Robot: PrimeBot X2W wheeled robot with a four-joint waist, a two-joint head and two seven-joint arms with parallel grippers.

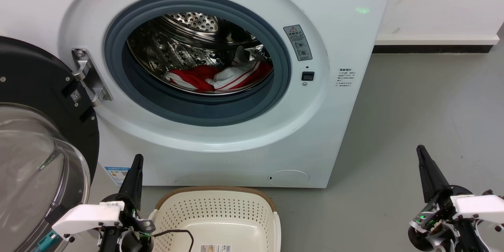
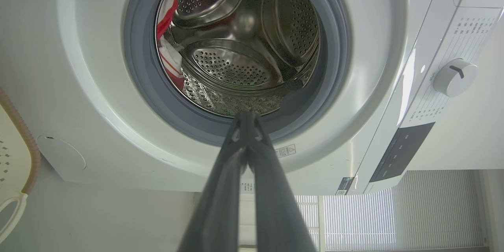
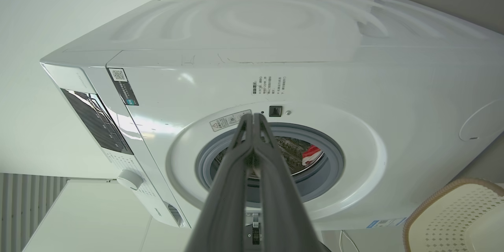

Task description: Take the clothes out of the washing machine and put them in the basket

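Head view open door (image 1: 39, 145), left wrist view dial (image 2: 454, 77)

Clothes (image 1: 220, 76) in washing machine (image 1: 236, 141) drum; basket (image 1: 220, 212) on floor (image 1: 413, 126) before it; door (image 1: 35, 134) open left.

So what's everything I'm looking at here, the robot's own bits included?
washing machine: one, white, straight ahead
door: one, black-rimmed glass, swung open at left
clothes: one heap, red and white, in the drum; number of garments unclear
basket: one, cream with brown rim, on the floor before the machine
floor: grey
left gripper: one, dark, shut, lower left beside the basket
right gripper: one, dark, shut, lower right
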